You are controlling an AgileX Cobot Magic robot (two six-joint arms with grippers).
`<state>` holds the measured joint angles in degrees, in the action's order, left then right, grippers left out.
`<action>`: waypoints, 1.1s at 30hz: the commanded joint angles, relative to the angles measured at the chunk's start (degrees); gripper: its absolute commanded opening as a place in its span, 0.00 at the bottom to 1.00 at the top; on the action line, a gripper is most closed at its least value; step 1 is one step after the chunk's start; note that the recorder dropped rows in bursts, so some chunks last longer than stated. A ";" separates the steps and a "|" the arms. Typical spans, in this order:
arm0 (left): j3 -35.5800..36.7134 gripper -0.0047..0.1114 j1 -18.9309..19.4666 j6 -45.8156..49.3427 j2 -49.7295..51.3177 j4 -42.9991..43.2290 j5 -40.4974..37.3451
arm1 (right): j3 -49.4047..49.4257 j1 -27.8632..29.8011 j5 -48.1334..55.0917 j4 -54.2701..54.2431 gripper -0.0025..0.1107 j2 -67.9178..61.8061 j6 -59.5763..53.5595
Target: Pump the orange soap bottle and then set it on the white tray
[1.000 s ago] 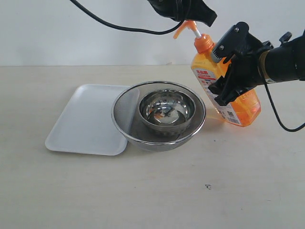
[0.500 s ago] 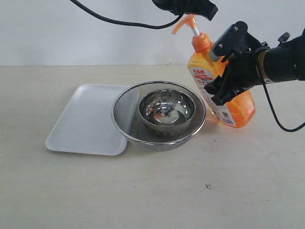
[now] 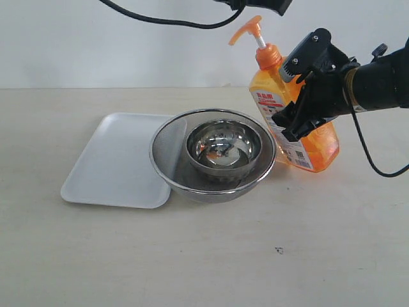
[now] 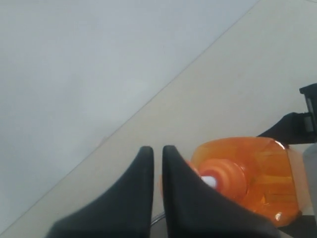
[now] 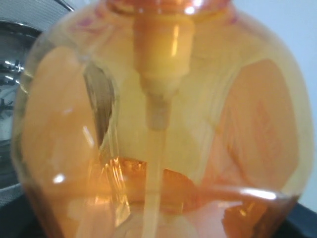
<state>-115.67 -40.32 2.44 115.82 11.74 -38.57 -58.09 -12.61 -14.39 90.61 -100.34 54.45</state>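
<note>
One pale surface (image 3: 255,268), matte, ending at a white wall along its far edge. On the left half, the white tray (image 3: 108,166): flat, rectangular, rounded at the corners, low-rimmed. Overlapping the tray's right side, a round steel mesh strainer (image 3: 167,137), with a smaller polished steel bowl (image 3: 223,150) nested inside.

Just beside the strainer, toward the far edge and right of the middle, the orange soap bottle (image 3: 323,146): tall, translucent orange, liquid glowing through the walls. White-and-red label (image 3: 273,102) with small print on its front, then an orange collar, a white stem (image 3: 261,41) and an orange pump head (image 3: 248,27), spout aimed toward the left edge. Leaning a little, top toward the left edge. Base low at the surface, contact unclear. Apart from the tray, with the strainer in between.

Right jaws clenched on the bottle's body, black fingers (image 3: 291,125) on either side, right arm (image 3: 383,83) reaching in from the right edge.

Left jaws pressed nearly together, grasping nothing, with only a thin slit between the fingertips (image 4: 144,161). Poised right over the pump head, contact unclear.
</note>
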 commanded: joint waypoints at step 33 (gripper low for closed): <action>0.30 0.08 -0.41 1.70 5.94 -8.17 -6.69 | 0.04 0.05 0.17 -0.32 0.02 0.46 0.07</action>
<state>-116.30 -39.95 3.92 119.31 8.14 -40.40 -57.97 -12.61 -11.71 91.34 -100.34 53.34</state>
